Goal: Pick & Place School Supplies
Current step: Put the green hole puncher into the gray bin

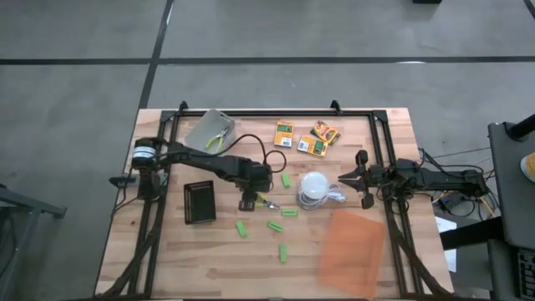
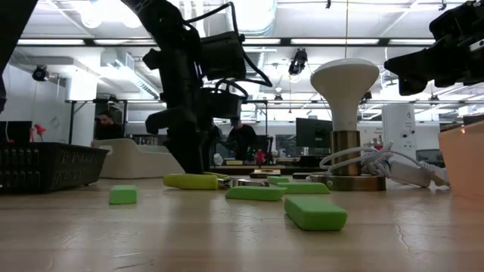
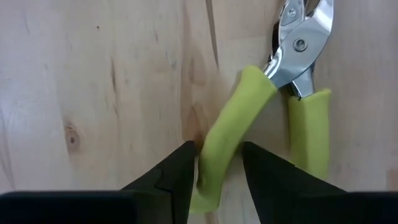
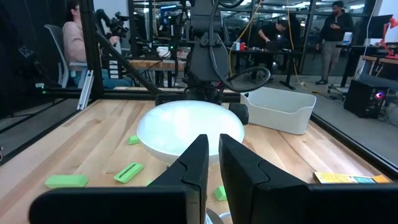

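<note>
While the left gripper straddles one yellow-green handle of the plier-like tool, fingers apart, it should close squarely before lifting.

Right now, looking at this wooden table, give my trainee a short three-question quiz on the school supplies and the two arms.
1. True or false: the left gripper has its fingers on either side of one handle of the yellow-green-handled pliers.
2. How many small flat orange-yellow boxes with green labels lie at the far side of the table?
3. Where is the second pair of yellow-green-handled pliers? A) in the black rectangular tray B) in the pale translucent bin C) on the translucent orange sheet

Key: 1 true; 2 three; 3 B.
</note>
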You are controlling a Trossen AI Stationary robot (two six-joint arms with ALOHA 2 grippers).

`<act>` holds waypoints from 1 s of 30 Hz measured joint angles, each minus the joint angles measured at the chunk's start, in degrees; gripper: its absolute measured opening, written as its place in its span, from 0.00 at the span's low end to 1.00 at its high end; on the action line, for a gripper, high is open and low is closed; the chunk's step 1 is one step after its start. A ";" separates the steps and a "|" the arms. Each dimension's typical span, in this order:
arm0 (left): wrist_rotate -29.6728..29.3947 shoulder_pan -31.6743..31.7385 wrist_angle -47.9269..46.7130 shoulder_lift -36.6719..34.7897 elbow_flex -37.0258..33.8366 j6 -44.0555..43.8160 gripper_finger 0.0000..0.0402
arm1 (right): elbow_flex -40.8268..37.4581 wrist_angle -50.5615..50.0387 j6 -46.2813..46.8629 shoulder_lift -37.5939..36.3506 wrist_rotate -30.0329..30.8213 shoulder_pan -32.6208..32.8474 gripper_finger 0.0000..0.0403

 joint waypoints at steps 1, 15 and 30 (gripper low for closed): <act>-0.02 0.00 0.01 0.00 0.00 -0.08 0.32 | 0.00 0.00 0.00 0.00 -0.01 0.00 0.09; -0.06 0.07 -2.14 -1.32 0.03 -3.32 0.13 | 0.00 0.00 0.00 0.00 0.01 -0.01 0.09; -7.37 4.53 -13.42 -9.77 7.09 -22.19 0.14 | 0.00 0.02 0.00 0.11 0.03 0.00 0.09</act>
